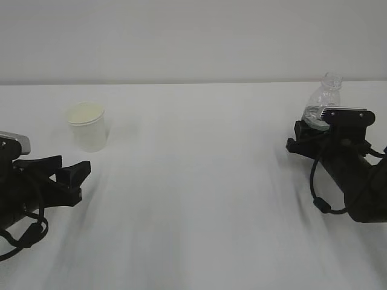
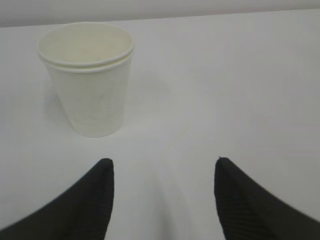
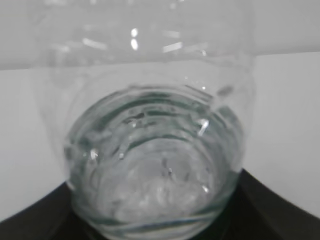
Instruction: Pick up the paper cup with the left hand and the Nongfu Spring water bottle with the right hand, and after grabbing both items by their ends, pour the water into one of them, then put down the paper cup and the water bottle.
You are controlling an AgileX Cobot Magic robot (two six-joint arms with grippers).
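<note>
The white paper cup (image 1: 88, 125) (image 2: 87, 80) stands upright on the table at the far left. My left gripper (image 1: 75, 175) (image 2: 162, 167) is open a short way in front of it and a little to its right, with only bare table between its black fingers (image 2: 97, 200). At the far right stands the clear Nongfu Spring water bottle (image 1: 323, 96) (image 3: 155, 125), capless, with water (image 3: 150, 185) in its lower part. My right gripper (image 1: 309, 133) (image 3: 157, 200) has its fingers against both sides of the bottle's base. The bottle's label is hidden.
The white table (image 1: 199, 199) stretches between the two arms, with a plain white wall behind. The right arm's black cable (image 1: 317, 193) loops down near the table's right side.
</note>
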